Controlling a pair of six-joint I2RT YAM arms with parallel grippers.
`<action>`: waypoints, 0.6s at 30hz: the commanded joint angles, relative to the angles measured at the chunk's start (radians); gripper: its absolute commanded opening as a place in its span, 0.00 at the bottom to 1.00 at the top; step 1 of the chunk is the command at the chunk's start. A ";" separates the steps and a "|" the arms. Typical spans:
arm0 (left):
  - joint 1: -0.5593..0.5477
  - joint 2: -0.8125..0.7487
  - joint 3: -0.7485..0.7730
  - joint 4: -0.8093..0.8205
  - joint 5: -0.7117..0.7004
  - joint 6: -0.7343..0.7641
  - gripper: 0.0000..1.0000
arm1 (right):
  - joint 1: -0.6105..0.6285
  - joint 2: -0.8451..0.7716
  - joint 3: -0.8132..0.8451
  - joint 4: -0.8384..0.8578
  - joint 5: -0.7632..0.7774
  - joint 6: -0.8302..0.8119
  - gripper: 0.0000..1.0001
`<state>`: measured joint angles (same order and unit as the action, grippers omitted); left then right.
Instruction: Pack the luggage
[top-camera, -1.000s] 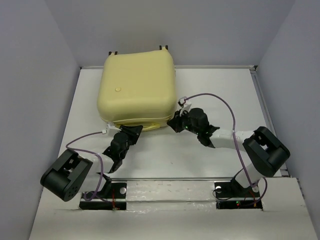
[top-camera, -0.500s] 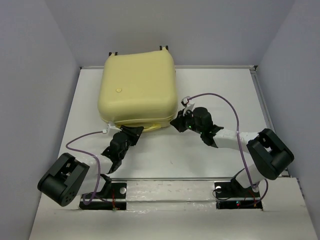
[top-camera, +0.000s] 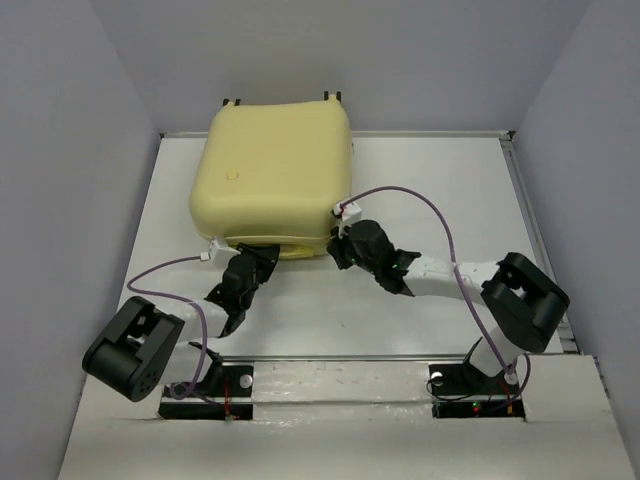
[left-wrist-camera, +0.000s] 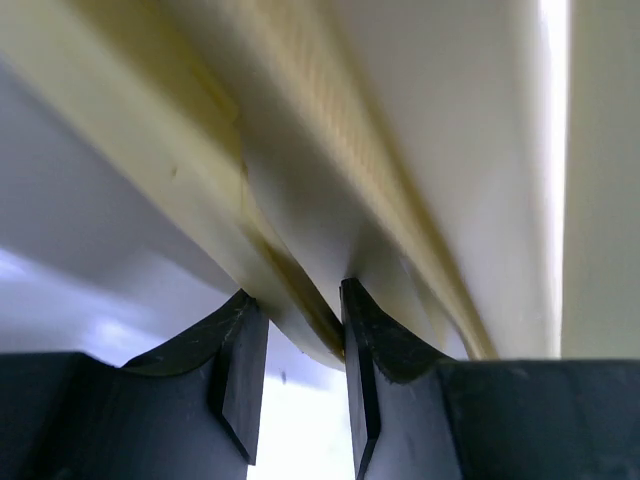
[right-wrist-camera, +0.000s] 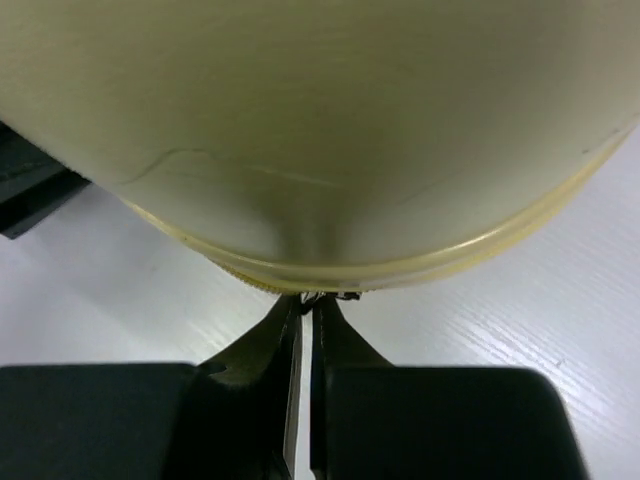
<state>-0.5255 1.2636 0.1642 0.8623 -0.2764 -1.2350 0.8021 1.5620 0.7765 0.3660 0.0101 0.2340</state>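
**Both grippers on luggage's near edge**

L gripper (left-wrist-camera: 295, 300): fingers slightly apart, pinching the pale yellow carry handle of the luggage (top-camera: 275, 170) between them, w/ the shell bulging above. R gripper (right-wrist-camera: 305, 300): fingers pressed nearly together, only a thin slit left, tips at the seam line under the rounded shell. There's a tiny dark bit at the tips, too small to ID. Luggage lies flat, shell up, at the counter (top-camera: 440, 180) far-left corner, wheels toward the far edge. Both grippers meet its near side, L near the middle, R at the near-right corner.
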 joint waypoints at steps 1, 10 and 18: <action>-0.045 0.031 0.146 0.061 0.146 0.210 0.06 | 0.342 0.078 0.204 -0.091 0.127 -0.002 0.07; -0.065 0.023 0.191 0.043 0.184 0.264 0.06 | 0.292 -0.108 0.061 -0.079 0.033 0.037 0.07; -0.129 0.120 0.250 0.101 0.181 0.249 0.06 | 0.292 -0.045 0.130 -0.027 -0.136 0.116 0.07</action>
<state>-0.5621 1.3495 0.3000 0.7795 -0.2527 -1.1671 1.0920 1.4578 0.8238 0.2764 0.0235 0.2974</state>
